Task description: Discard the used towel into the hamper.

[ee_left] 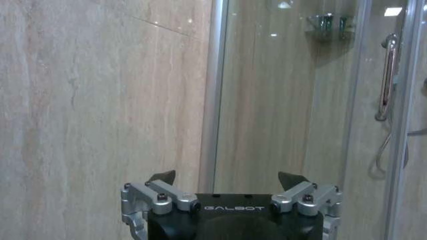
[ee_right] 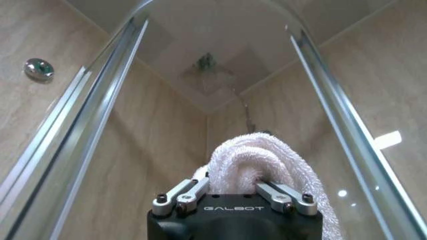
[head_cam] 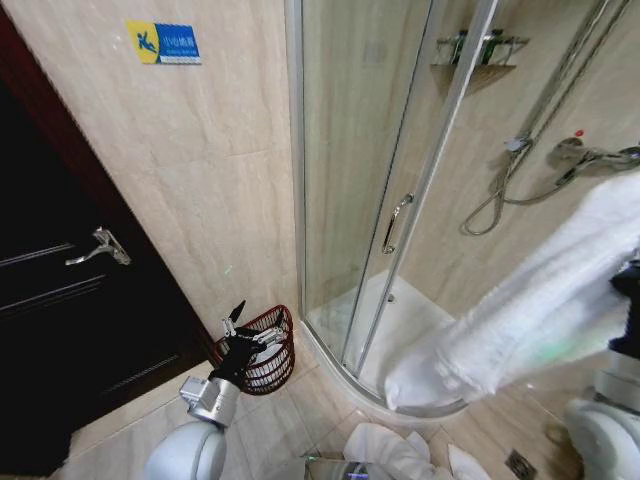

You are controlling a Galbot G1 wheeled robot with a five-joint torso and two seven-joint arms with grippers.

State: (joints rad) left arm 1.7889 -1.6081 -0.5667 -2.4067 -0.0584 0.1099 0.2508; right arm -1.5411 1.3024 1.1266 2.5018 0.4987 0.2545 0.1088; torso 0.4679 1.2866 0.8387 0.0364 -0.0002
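Now, in the head view, we have the towel (head_cam: 530, 310) held up on the right, in front of the curved glass shower door (head_cam: 370, 200), while the hamper (head_cam: 265, 350) stands on the floor left of centre, against the tiled wall beside the dark door (head_cam: 70, 300). Our left gripper (head_cam: 240, 325) hangs just in front of the hamper's rim, fingers apart and empty. The towel's long axis runs diagonally, its high end up toward the right edge and its loose end drooping down and left, near the shower's base. More white cloth (head_cam: 395, 450) lies on the floor near us. We judge the carry should keep that trailing end clear of the floor and bring the bulk well over the hamper's mouth before release, since the hamper is small and well apart from the towel. From the left wrist view, the left gripper (ee_left: 227, 182) faces wall and glass, its fingers spread wide. From the right wrist view, our right gripper (ee_right: 233, 192) is clamped on a thick fold of the towel (ee_right: 257, 160), which bulges out beyond the fingers.
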